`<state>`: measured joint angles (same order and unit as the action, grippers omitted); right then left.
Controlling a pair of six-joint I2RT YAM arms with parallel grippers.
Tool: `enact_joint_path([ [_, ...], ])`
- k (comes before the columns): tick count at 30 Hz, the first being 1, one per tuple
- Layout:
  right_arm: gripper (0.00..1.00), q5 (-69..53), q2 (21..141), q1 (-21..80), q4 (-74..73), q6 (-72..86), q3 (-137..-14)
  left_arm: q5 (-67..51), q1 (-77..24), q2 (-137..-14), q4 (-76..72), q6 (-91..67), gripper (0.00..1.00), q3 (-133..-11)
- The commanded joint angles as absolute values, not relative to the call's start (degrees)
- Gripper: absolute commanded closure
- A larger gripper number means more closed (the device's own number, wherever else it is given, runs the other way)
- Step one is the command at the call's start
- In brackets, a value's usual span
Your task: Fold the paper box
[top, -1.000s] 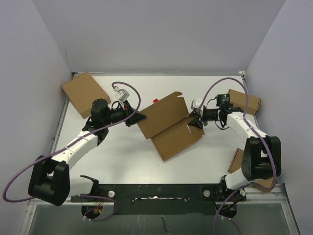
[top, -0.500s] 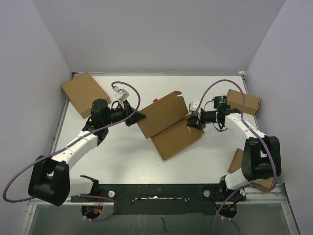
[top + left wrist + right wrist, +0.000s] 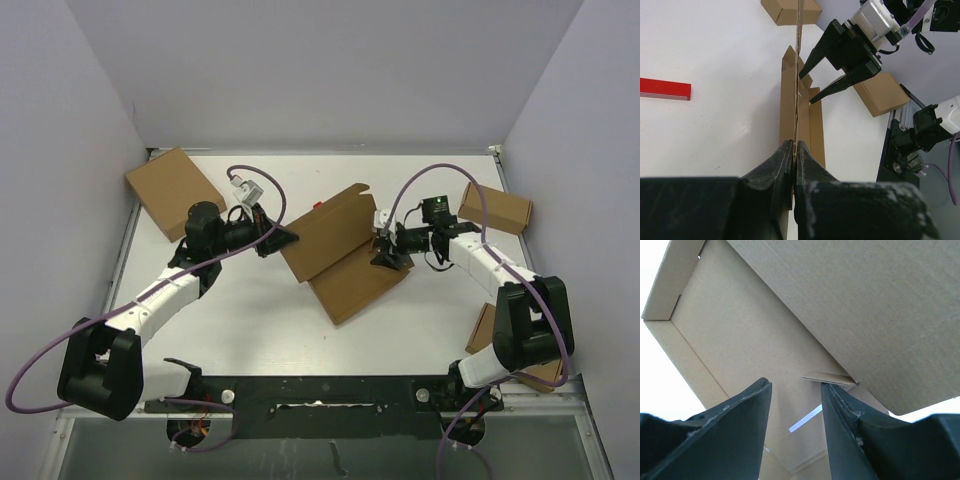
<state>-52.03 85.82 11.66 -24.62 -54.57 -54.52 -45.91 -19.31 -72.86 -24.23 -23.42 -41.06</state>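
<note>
Brown cardboard paper box (image 3: pixel 350 285), half-folded on the white table (image 3: pixel 250 310), is clamped by its raised flap in the left gripper (image 3: pixel 289 238), while the right gripper (image 3: pixel 386 260) is spread apart beside it.

My left arm (image 3: pixel 165 290) and right arm (image 3: pixel 487 258) are built alike: white link shells between black joint housings, on chunky black bases (image 3: pixel 98 370). A purple cable (image 3: pixel 437 169) loops off each wrist. The fingers (image 3: pixel 730 435) are matte black wedges, scuffed whitish near the tips.
</note>
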Motion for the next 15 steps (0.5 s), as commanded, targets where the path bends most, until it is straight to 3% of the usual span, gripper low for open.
enact_joint_path([
  [1,0.53,-50.61,85.46,12.73,-19.82,-50.93,-55.04,-47.97,-18.94,-71.11,-30.62,-25.74,1.0,-41.24],
  [8,0.46,-51.61,85.59,13.1,-19.01,-48.55,-54.95,-47.07,-18.89,-72.47,-34.23,-28.15,1.0,-39.65],
  [15,0.46,-61.45,82.81,5.27,-31.07,-53.07,-57.09,-39.29,-18.62,-69.65,-25.87,-22.85,1.0,-39.78],
])
